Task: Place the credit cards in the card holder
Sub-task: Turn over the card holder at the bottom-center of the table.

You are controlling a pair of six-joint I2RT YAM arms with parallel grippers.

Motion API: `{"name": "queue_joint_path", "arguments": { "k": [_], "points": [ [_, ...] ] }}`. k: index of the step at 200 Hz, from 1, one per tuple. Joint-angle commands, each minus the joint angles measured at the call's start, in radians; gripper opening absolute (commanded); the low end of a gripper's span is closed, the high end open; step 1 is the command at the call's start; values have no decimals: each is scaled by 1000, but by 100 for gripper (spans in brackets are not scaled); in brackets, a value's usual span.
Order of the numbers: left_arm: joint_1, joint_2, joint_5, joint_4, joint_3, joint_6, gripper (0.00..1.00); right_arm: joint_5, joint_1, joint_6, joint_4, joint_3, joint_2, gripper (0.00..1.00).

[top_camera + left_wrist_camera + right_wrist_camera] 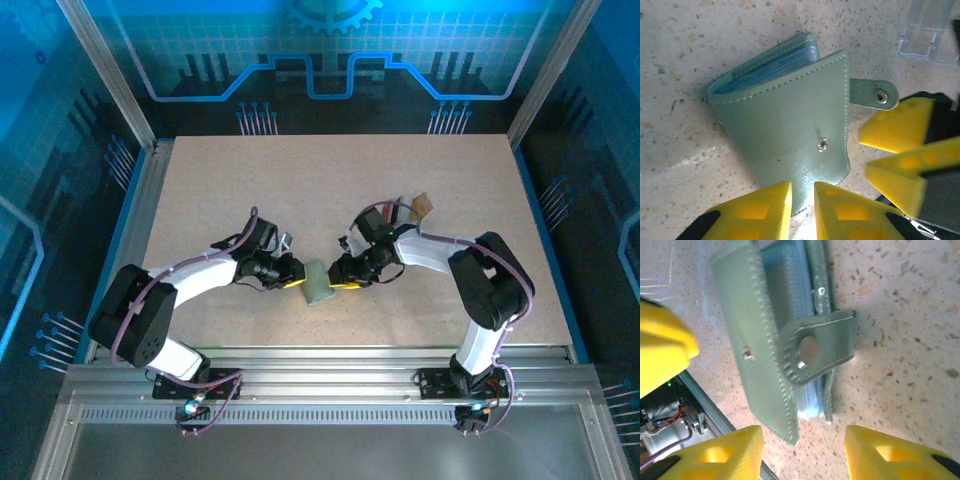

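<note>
Now the left gripper is just beside the card holder, which is lying partly open on the desk between the two arms. The right gripper is standing open, one jaw on either side of the holder's end. Its best move is probably catching the top cover alone and folding it wide while the left is pinning the back flat. What looks like a tan card is lying well apart, by the right arm.
</note>
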Motion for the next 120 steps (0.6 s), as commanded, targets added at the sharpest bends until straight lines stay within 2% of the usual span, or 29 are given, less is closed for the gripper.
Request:
{"name": "queue_joint_path", "arguments": {
  "k": [1,40,120],
  "points": [
    [-9,27,10,38,26,3,20,92,3,-47,-116,38,-81,51],
    [-38,83,-19,28,53,22,20,195,13,-88,-214,128,-74,50],
    [-63,166,-70,6,87,48,20,258,62,-137,-298,302,65,37]
  ]
}}
